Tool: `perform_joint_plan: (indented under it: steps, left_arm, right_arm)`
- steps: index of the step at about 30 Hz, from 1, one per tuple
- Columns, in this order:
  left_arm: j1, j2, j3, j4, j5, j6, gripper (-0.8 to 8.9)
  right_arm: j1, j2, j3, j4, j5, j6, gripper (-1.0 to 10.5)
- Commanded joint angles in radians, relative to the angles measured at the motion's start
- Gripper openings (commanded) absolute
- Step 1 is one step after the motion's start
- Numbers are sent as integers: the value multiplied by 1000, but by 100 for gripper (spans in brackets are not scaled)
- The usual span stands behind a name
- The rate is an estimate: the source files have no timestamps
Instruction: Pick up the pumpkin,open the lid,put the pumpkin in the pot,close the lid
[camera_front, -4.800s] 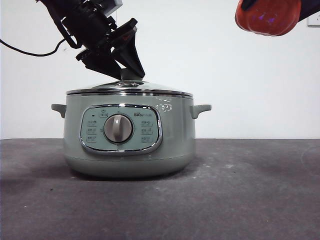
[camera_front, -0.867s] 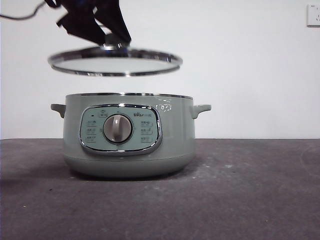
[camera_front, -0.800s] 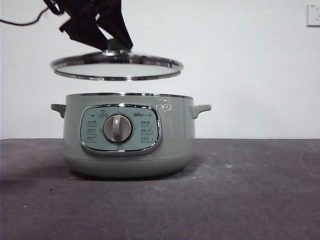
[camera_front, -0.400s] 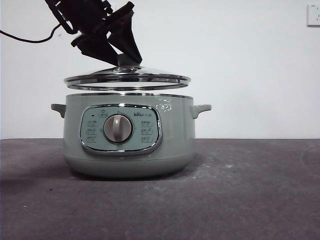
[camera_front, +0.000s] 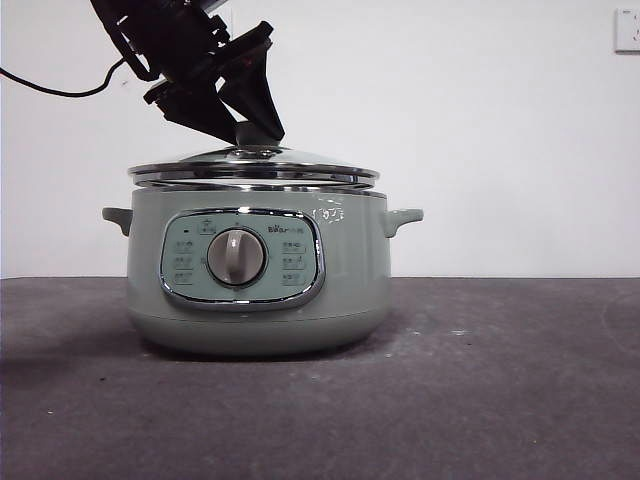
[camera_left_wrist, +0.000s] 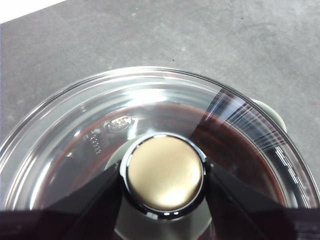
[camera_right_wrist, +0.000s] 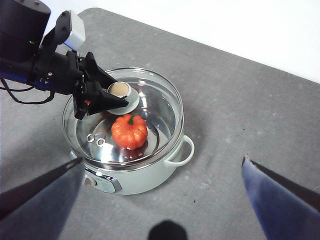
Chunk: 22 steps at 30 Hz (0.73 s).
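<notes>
The sage-green pot (camera_front: 255, 300) stands on the table left of centre. The glass lid (camera_front: 300, 165) lies level at the pot's rim; I cannot tell whether it rests fully on it. My left gripper (camera_front: 255, 130) comes down from the upper left and is shut on the lid's knob (camera_left_wrist: 160, 165), one black jaw on each side. From high above, the right wrist view shows the orange pumpkin (camera_right_wrist: 129, 131) inside the pot (camera_right_wrist: 150, 175), under the lid (camera_right_wrist: 160, 107). My right gripper (camera_right_wrist: 163, 162) hangs far above, open and holding nothing.
The dark grey table (camera_front: 500, 380) stretches to the right of the pot. A white wall stands behind, with a socket (camera_front: 627, 30) at the top right. A black cable (camera_front: 60, 90) trails from the left arm.
The lid has come down from well above the pot to its rim, shifting slightly right, still in the left gripper. The pumpkin, earlier held high at the right, now lies inside the pot.
</notes>
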Motion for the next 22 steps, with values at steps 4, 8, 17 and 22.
perform_joint_plan:
  steps: [4,8,17,22]
  left_arm:
    - [-3,-3,6,36,13,14,-9]
    - [-7,14,6,32,2,17,-9]
    - [-16,47,6,19,2,17,-9]
    - [-18,47,6,2,17,17,-9]
  right_arm:
    - [2,1,0,2,-1,13,598]
    - [2,0,0,2,-1,13,598]
    - [2,0,0,2,0,13,597]
    - [2,1,0,2,0,12,596]
